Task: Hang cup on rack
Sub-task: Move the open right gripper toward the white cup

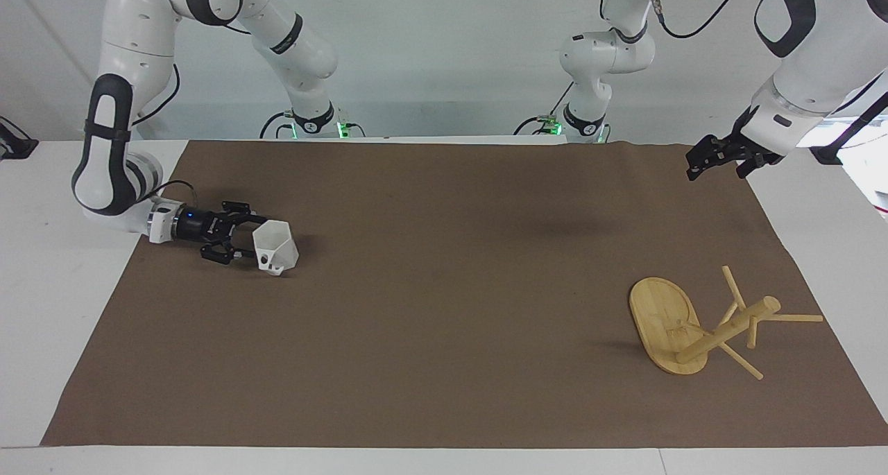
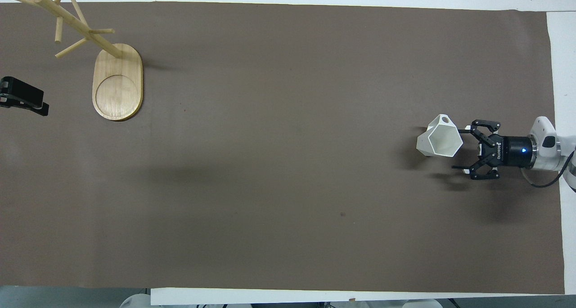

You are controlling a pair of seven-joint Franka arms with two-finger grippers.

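White cup (image 1: 275, 247) is seen on the brown surface (image 1: 444, 364), not yet gripped | right claw (image 1: 244, 239) is spread wide, just beside it | left claw (image 1: 699, 163) waits, fingers cannot be told | rack (image 1: 683, 328) is well apart, empty | lifting, carrying and hanging are left

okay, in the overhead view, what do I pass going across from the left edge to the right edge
Black left gripper waiting at the edge → light bamboo mug rack with oval base → small white faceted plastic cup → black right gripper, open at the cup.
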